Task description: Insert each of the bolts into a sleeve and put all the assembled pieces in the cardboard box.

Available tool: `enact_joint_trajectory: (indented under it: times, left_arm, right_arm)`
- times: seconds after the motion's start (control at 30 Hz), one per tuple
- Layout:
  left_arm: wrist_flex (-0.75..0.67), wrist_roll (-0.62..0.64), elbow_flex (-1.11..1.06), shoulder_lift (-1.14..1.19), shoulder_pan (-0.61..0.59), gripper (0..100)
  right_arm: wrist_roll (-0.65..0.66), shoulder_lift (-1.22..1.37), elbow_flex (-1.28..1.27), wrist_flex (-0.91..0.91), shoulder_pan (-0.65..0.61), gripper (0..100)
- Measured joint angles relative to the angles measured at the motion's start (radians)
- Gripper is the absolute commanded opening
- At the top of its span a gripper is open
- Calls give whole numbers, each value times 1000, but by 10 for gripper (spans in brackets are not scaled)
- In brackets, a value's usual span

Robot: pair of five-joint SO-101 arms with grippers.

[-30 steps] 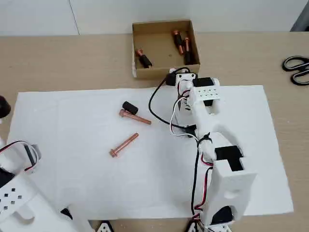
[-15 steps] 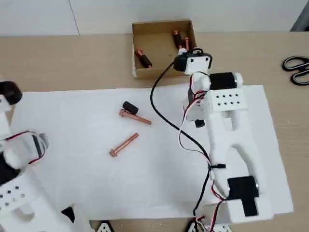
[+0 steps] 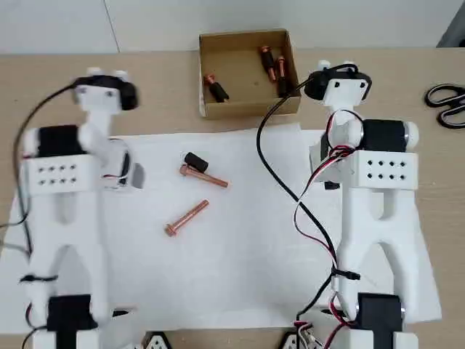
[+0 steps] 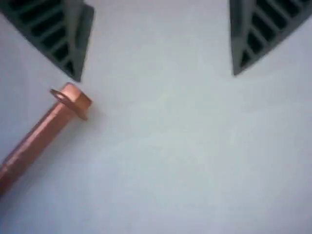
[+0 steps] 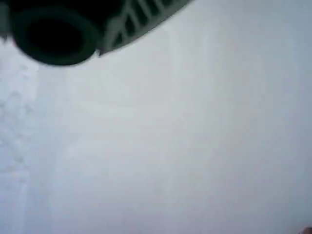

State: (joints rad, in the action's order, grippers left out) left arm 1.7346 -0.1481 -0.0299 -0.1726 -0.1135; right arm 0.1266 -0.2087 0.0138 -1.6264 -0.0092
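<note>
- We judge that the main risk is at the left gripper. Its dark ribbed fingers stand spread wide, and a copper bolt lies off-centre with its head just beside one fingertip. If they close like this, they can push the bolt aside on the smooth white sheet and not pinch it.
- The shaft is thin and round, so it rolls easily. Only the flanged head brakes it.
- Of the right gripper we cannot tell the state.
- In front of the cardboard box, on the arms' side, two bare bolts lie on the sheet. The nearer one lies just beside a short black sleeve, maybe touching it. The other one is farther from the box.
- The sleeve is a short matt cylinder. A bolt tip that meets it off-axis can send it rolling away.
- Inside the box lie three assembled pieces, copper with black sleeves. We judge that two bolts are left to do.
- The box is open brown cardboard with low walls. A piece released over the rim can fall outside.
</note>
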Motion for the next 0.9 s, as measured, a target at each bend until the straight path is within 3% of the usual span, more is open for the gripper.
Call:
enact_joint_trajectory:
  times: [0.23, 0.33, 0.53, 0.9]
  left_arm:
    - [-2, 37, 69, 212, 161, 189]
    - [-2, -12, 69, 287, 187, 189]
    - [-2, -147, 71, 308, 262, 189]
    - [-38, -164, -18, 311, 361, 189]
  right_arm:
    - [0, 0, 0, 0, 12, 5]
    - [0, 0, 0, 0, 12, 5]
    - [0, 0, 0, 0, 12, 5]
    - [0, -9, -54, 5, 12, 6]
